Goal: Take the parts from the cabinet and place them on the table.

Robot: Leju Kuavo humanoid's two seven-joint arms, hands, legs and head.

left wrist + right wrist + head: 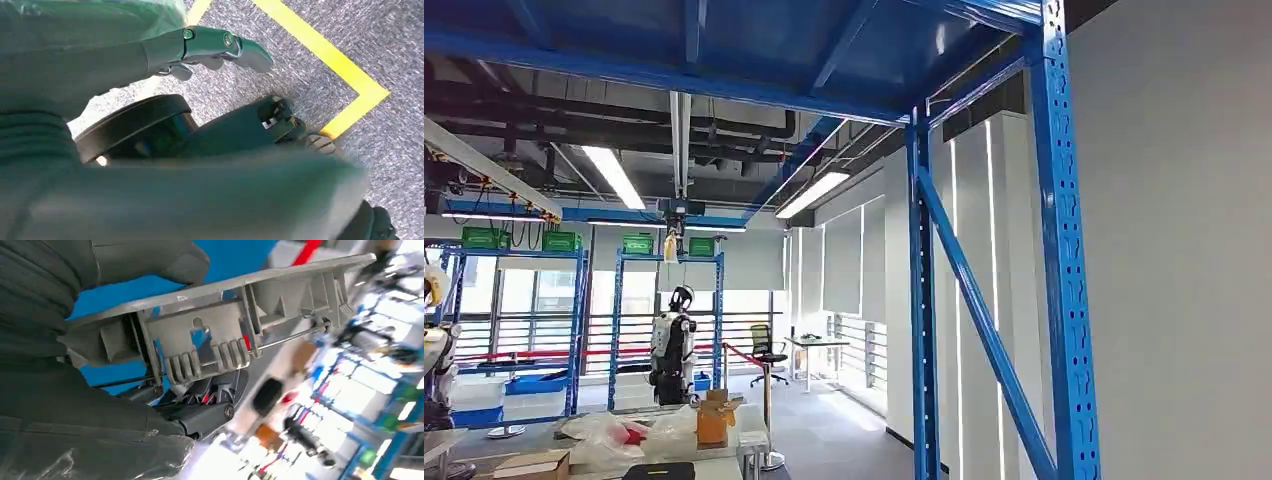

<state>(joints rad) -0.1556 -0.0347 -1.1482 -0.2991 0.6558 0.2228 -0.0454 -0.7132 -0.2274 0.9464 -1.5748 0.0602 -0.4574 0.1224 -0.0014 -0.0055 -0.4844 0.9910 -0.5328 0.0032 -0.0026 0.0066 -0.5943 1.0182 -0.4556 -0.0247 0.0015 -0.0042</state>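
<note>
The right hand (165, 405) grips a flat grey moulded plastic part (220, 325) with ribs, clips and a thin metal rod running along its underside. In the right wrist view the thick grey thumb (150, 260) presses on the part's smooth face, and the darker fingers (205, 415) curl beneath its ribbed side, so the part is clamped between them. Behind it the room is blurred and tilted.

The left hand (210, 45) hangs over grey speckled carpet (310, 80) crossed by a yellow taped line (340, 65) that turns a corner. Its dark fingers (250, 52) lie stretched out close together, and nothing is seen in them; whether anything sits deeper in the palm cannot be told.

The head view looks across a workshop. A blue perforated steel rack upright (1064, 250) with a diagonal brace stands just beside a plain white wall (1184, 240) on the right. Low on the left is a white table (724, 462) carrying a small brown cardboard box (715, 418), crumpled clear plastic bags (614, 435), another flat cardboard box (532, 465) and a black flat object (658, 471). Beyond the table a second humanoid robot (672, 345) hangs from an overhead hoist. Blue shelving (519, 320) with green crates (562, 241) on top stands before the windows, and a black office chair (767, 350) sits near a far desk.
</note>
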